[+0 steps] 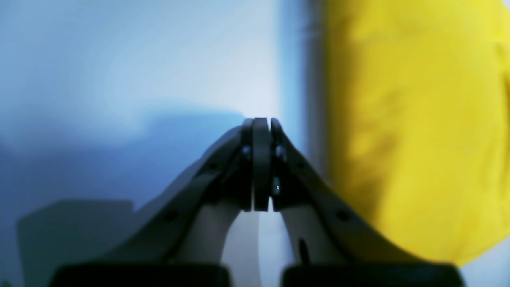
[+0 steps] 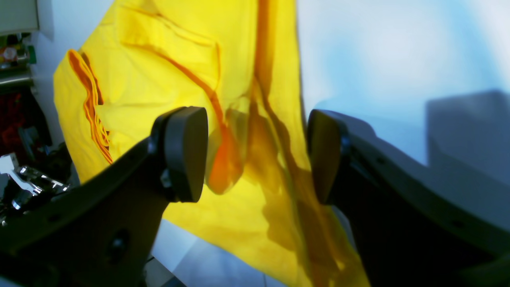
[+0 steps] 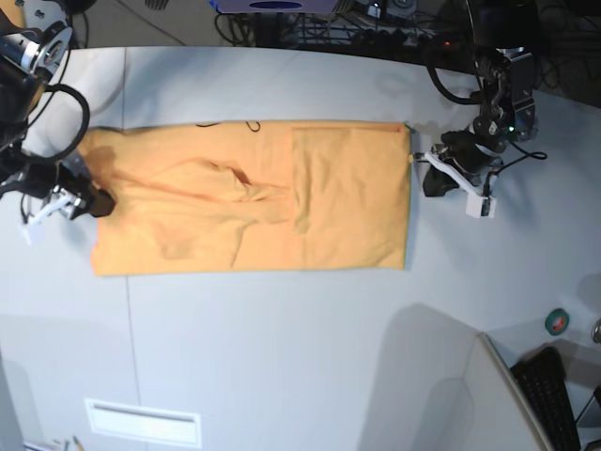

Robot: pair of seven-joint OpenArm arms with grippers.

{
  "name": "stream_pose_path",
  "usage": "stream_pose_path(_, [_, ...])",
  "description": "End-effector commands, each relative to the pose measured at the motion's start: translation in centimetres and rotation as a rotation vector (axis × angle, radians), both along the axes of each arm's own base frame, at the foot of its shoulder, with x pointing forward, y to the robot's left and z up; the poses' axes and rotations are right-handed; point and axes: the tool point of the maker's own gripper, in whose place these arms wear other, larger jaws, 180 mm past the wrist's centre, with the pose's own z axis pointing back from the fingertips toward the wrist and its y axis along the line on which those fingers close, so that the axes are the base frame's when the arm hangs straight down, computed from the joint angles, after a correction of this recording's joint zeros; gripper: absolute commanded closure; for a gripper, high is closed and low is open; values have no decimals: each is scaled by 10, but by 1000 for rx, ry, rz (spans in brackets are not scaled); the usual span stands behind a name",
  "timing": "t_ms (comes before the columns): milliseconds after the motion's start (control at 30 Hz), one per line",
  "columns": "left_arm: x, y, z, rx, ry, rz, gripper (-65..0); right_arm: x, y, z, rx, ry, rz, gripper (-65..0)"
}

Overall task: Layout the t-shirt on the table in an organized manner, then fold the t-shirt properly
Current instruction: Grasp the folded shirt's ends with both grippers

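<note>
Black right fingers [image 2: 259,155] wide, seemingly astride t-shirt [image 3: 254,202].

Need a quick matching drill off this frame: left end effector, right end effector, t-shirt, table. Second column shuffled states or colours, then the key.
Things:
1. left end effector
2. right end effector
3. t-shirt
4. table

States or colours:
A. orange-yellow, spread out with creases near its middle
B. open, jaws either side of a cloth edge
C. white, flat
D. shut, holding nothing, beside the cloth

Pairs: 1-D, 2-B, 3-A, 4-C
</note>
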Motion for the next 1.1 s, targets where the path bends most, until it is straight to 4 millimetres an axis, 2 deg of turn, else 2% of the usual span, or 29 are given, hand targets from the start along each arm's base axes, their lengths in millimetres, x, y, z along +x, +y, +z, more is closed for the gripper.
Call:
stream_pose_path(0, [8,-1,4,9,-13,-15,0,4,-2,4,-15,-8,15,-383])
stream_pose_path(133, [25,-12,4,29,-10,-19,0,2,8,1,1,1,28,-383])
stream_pose_path(267, [37,-28,8,29,-24,-54,0,-1,27,-5,-6,21,107,-380])
stream_pose_path(400, [49,-40,13,10,-48,-57,0,0,34,-6,2,20,115,-377])
stream_pose_path(567, [58,-54,18,-12,-65,-65,0,6,32,-4,-3,-9,90,-374])
stream_pose_path(600, [60,-57,19,-18,-68,-66,0,6,31,-4,-5,-13,87,-360])
stream_pose_path(667, [63,-59,21,-20,-74,-66,0,7,31,-4,-6,-17,84,-281])
stream_pose_path(767, [63,-59,21,-22,-73,-66,0,9,30,-3,-11,-24,80,-53])
stream_pose_path(800, [63,-59,21,-22,-73,-66,0,11,29,-3,-17,-34,76,0])
stream_pose_path(1000, [61,-61,19,-23,-69,-68,0,15,23,1,-40,-66,63,0])
stream_pose_path(1067, [62,-70,19,-41,-70,-69,0,17,23,7,-71,-92,89,0])
